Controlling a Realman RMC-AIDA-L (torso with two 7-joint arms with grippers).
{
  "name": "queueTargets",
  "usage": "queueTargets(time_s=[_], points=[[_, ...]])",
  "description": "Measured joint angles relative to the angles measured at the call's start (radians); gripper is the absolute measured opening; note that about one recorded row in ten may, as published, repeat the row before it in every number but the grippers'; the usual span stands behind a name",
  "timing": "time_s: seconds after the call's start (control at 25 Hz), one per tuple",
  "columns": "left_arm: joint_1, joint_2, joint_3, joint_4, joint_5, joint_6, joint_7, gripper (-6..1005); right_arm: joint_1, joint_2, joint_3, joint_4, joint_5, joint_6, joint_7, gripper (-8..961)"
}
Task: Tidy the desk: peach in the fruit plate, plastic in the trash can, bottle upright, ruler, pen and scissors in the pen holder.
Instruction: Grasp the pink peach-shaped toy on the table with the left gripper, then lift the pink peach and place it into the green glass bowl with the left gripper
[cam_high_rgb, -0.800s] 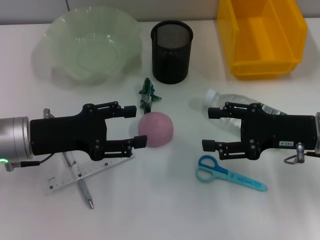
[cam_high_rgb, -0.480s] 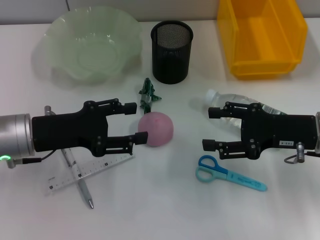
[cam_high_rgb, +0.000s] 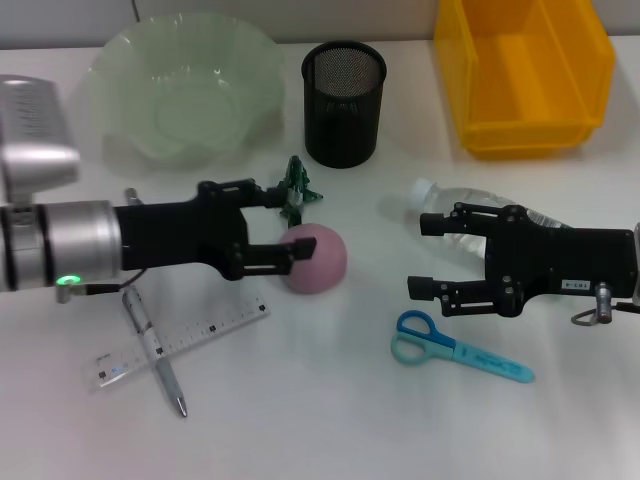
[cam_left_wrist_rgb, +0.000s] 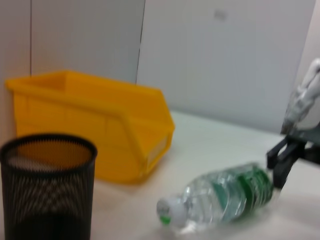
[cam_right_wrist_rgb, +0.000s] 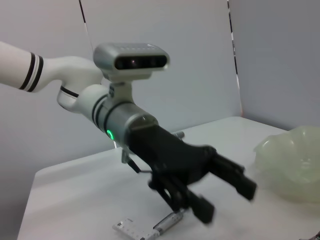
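Observation:
The pink peach (cam_high_rgb: 318, 259) lies mid-table. My left gripper (cam_high_rgb: 301, 222) is open right beside it; its near finger overlaps the peach's left edge and its far finger reaches the green plastic scrap (cam_high_rgb: 295, 183). It also shows in the right wrist view as the left gripper (cam_right_wrist_rgb: 227, 200). My right gripper (cam_high_rgb: 420, 256) hangs open over the clear bottle (cam_high_rgb: 437, 200), which lies on its side, as the bottle (cam_left_wrist_rgb: 220, 196) also shows. The blue scissors (cam_high_rgb: 457, 350) lie in front of the right gripper. Ruler (cam_high_rgb: 185, 343) and pen (cam_high_rgb: 152, 342) lie crossed at the front left.
The black mesh pen holder (cam_high_rgb: 343, 100) stands at the back middle, the pale green fruit plate (cam_high_rgb: 120, 75) at the back left, and the yellow bin (cam_high_rgb: 470, 90) at the back right. The pen holder (cam_left_wrist_rgb: 47, 185) and bin (cam_left_wrist_rgb: 95, 125) also show in the left wrist view.
My left gripper has moved right and away from me, up against the peach, and its arm has swung so the wrist shows higher. The right gripper has stayed still.

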Motion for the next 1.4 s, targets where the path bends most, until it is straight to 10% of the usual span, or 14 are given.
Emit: queueTargets(time_s=[0.32, 1.2, 1.4], points=[[-0.057, -0.007, 0.135, -0.062, -0.005, -0.202, -0.002, 683, -0.002, 0.0, 0.008, 0.0, 0.0, 0.0, 0.001, 802], [-0.096, -0.007, 0.194, -0.088, -0.015, -0.251, -0.002, 604, -0.003, -0.001, 0.012, -0.002, 0.0, 0.004, 0.001, 782], [-0.078, -0.003, 0.187, -0.065, -0.103, -0.19, -0.013, 364, -0.007, -0.002, 0.021, -0.001, 0.0, 0.003, 0.001, 778]])
